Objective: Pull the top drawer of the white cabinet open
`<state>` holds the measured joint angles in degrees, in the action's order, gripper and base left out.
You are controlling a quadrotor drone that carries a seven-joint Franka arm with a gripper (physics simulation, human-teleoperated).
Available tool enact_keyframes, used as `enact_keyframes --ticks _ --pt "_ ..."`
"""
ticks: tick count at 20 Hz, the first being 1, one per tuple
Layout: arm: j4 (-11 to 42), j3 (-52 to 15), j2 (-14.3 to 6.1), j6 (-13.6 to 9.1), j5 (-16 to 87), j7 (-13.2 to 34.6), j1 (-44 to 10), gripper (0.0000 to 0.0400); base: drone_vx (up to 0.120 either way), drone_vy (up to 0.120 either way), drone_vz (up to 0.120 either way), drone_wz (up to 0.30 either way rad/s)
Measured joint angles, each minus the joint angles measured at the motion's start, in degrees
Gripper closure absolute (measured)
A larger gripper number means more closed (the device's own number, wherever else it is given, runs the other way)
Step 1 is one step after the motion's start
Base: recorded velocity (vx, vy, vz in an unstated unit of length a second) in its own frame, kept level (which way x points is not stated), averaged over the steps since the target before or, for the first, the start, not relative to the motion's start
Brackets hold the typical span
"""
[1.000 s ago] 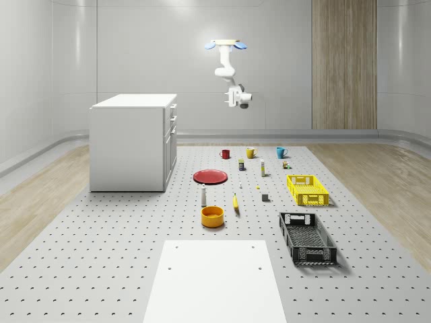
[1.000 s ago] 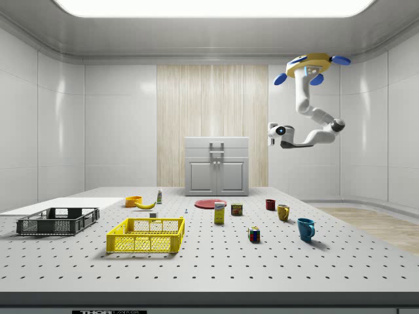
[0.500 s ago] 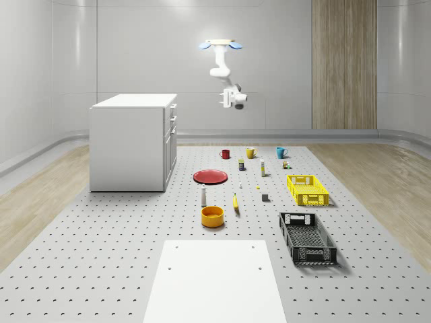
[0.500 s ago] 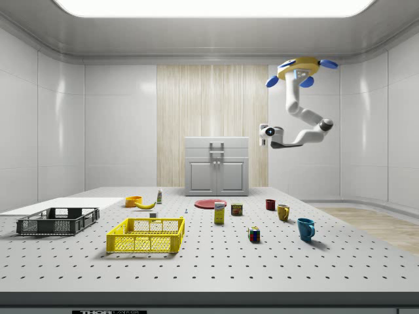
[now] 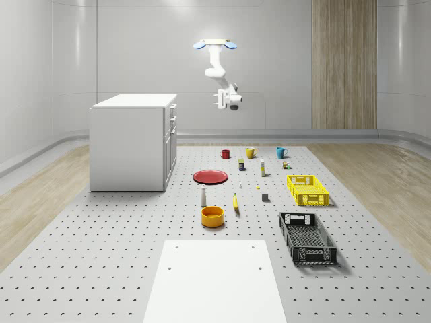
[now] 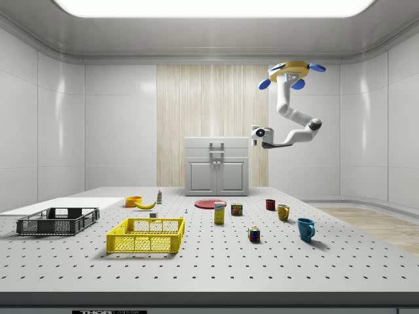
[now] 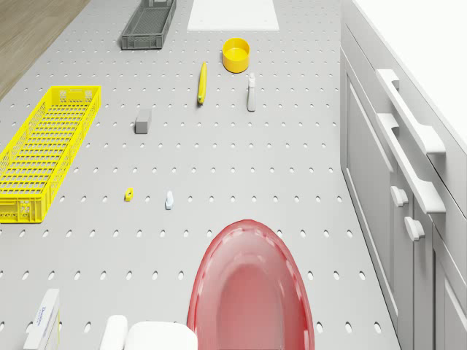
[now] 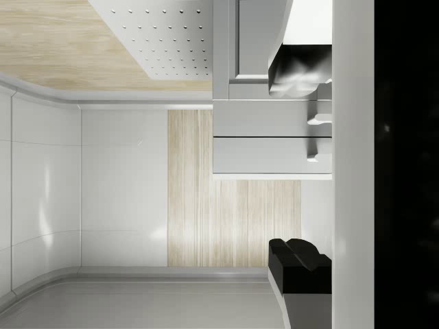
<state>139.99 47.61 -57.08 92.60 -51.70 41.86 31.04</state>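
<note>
Drone [image 5: 213,44] hovering high beside boxy white cabinet [image 5: 132,141], black-padded tool [image 8: 300,164] spread open, empty.

Matt white cabinet [image 5: 129,145], glossy red plate [image 7: 252,292], perforated grey table [image 5: 101,256], yellow mesh plastic crate [image 5: 307,190]

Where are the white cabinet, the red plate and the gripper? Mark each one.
white cabinet [image 5: 128,148], whole-scene view, on its side wall.
red plate [image 5: 211,176], whole-scene view, on its middle.
gripper [image 6: 254,133], side view, at the fingertips, level with the cabinet's top.
</note>
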Motion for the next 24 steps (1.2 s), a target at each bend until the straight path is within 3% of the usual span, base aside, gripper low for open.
enact_keyframes --ticks 24 --pt "0.6 1.6 -4.5 4.1 3.5 2.9 4.5 0.0095 0.12 -0.12 0.0 0.0"
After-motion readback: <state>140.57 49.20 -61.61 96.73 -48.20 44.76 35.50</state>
